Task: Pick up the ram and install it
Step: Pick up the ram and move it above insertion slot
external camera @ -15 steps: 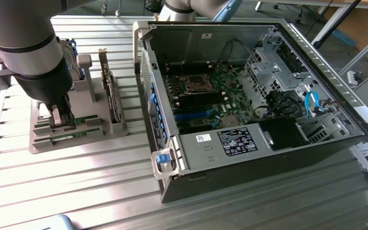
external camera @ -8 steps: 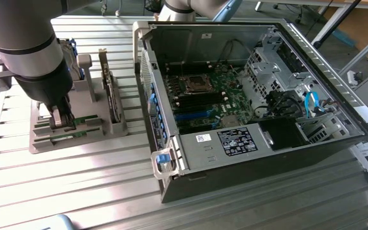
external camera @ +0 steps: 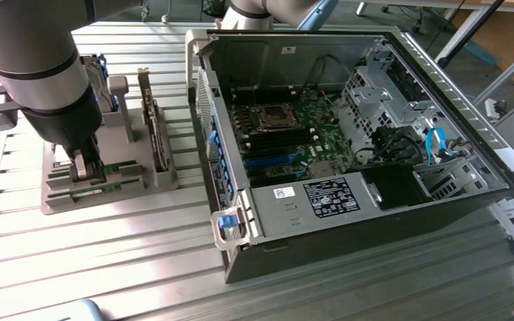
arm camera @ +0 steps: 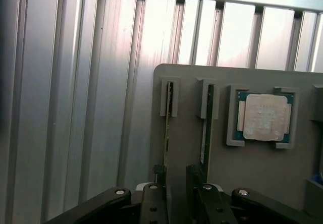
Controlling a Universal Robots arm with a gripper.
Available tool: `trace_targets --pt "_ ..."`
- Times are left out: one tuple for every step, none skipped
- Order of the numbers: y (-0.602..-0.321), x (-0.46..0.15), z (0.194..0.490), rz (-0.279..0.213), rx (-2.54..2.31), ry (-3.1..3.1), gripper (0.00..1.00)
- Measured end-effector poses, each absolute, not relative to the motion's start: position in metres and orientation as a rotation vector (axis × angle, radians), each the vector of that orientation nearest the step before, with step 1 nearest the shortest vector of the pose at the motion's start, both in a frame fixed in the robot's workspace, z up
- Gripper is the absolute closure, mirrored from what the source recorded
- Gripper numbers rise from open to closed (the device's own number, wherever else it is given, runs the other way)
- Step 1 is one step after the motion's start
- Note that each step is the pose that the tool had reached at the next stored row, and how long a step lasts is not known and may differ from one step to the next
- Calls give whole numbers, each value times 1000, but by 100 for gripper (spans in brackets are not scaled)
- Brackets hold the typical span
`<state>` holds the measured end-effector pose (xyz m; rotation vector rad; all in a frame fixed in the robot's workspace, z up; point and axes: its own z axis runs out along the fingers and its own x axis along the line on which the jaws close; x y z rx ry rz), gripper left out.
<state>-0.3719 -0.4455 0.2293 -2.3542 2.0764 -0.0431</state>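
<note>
My gripper (arm camera: 176,186) has its fingers (arm camera: 154,204) apart and holds nothing. It is low over the near part of the holder (arm camera: 262,178), which sits on the slatted table (external camera: 105,267) at the exterior view's left, close beside the open case (external camera: 328,261). The ram (arm camera: 167,123) stands on its long edge in a slot of that holder. A second stick (arm camera: 206,128) stands just beside it in a parallel slot, and the processor (arm camera: 265,117) lies flat in a pocket on the second stick's other side. Handling, as I judge it: the ram looks light, thin and stiff, but fragile. It should be taken by its two flat faces near mid-length, on the part standing proud of the slot, with the contact edge left untouched. It should not be twisted, since a skewed pull could jam it. The faces look smooth, so a weak pinch could slip. Not established: my fingertips cover the near ends of both sticks, so I cannot tell which stick lies between them, nor whether a pad touches either board. Chips and label cannot be made out edge-on. In the exterior view my arm (external camera: 34,60) hides much of the holder. The slots (external camera: 280,147) on the board (external camera: 310,114) are small, and I cannot tell whether their latches are open.
</note>
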Motion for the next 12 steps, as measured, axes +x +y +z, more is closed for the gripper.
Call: trace_targets --pt "-446 -372 229 -43 -2354 2076 70" --pt "-446 -372 228 -43 -2354 2076 70" --pt "-446 -373 228 -43 -2354 2076 70" --pt "-447 -373 227 -43 -2354 2076 70" --pt "-447 -374 227 -43 -2354 2076 70" --pt "-448 -374 227 -43 -2354 2076 70" --pt "-449 -375 226 -43 -2355 2076 70" --pt "-451 -375 225 -43 -2355 2075 70" --pt "-452 -376 225 -43 -2355 2075 70" --pt "-453 -376 224 -43 -2355 2075 70" --pt "-453 -376 224 -43 -2355 2075 70" --pt "-453 -376 223 -43 -2355 2075 70"
